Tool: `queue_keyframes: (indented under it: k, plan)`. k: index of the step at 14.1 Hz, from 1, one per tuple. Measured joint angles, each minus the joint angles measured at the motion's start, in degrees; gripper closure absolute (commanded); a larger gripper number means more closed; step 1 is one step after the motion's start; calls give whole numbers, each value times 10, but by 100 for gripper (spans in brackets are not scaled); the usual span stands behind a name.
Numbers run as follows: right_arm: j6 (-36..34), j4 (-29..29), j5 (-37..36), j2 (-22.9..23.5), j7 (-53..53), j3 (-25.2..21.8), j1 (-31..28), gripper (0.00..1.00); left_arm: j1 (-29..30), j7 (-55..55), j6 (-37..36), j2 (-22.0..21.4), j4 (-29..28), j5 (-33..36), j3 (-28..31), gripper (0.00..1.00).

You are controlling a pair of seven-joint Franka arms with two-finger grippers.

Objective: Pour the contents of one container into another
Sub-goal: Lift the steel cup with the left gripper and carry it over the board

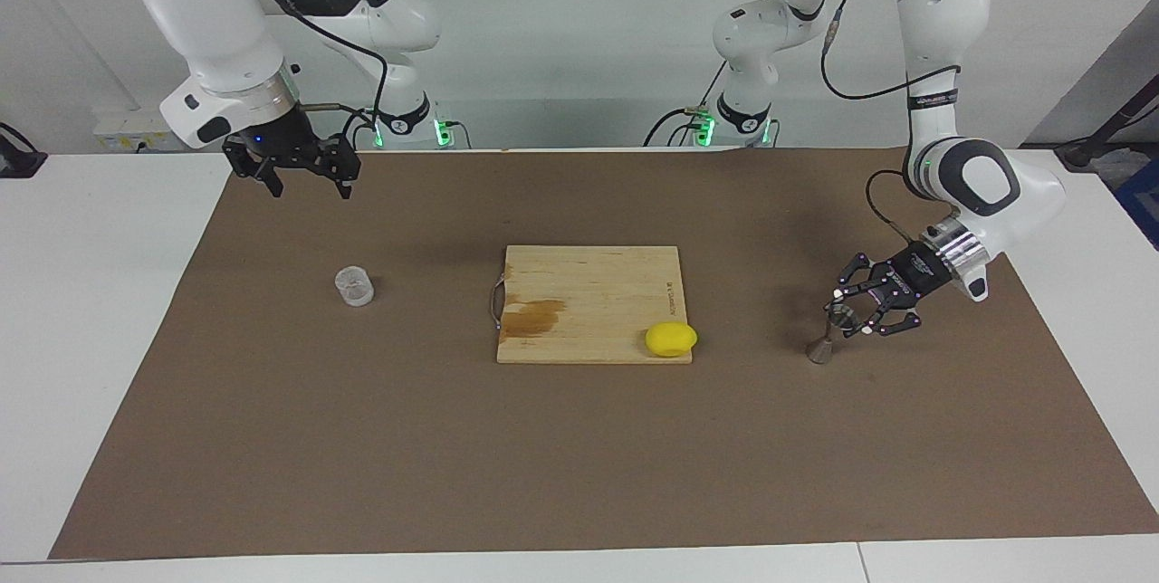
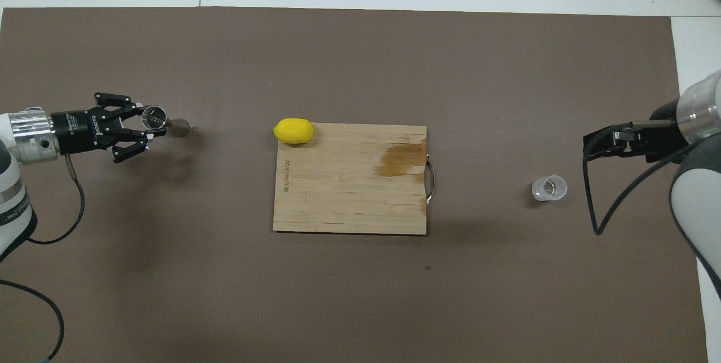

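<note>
Brown mat [image 1: 579,438] covering the white table [image 1: 90,293], with all items resting on it. Wooden cutting board [image 1: 589,293] at the centre, bearing a dark stain and a metal handle on the edge toward the right arm's end. Left gripper [image 1: 849,313] low at the left arm's end of the table, fingers pinching the upper cone of the steel jigger [image 1: 831,334], whose lower cone rests on the mat (upright). Right gripper [image 1: 303,176] waiting high over the mat at the right arm's end, fingers spread and holding nothing. Yellow lemon [image 1: 671,339] on the board's corner nearest the jigger. Clear glass cup [image 1: 354,286] upright on the mat, between the board and the right arm's end.
</note>
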Motion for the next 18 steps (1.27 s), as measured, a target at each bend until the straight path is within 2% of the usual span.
queue_keyframes:
  k: [6,10,15,18]
  plan:
    - [0,0,0,0,0,0,0,1,-10,1,-37,-1,16,-14,-8,100]
    - [0,0,0,0,0,0,0,1,-85,0,-41,-3,44,-59,-11,100]
    - [0,0,0,0,0,0,0,1,-214,-75,54,-4,74,-105,-12,100]
    - [0,0,0,0,0,0,0,1,-306,-96,145,-4,76,-143,-13,100]
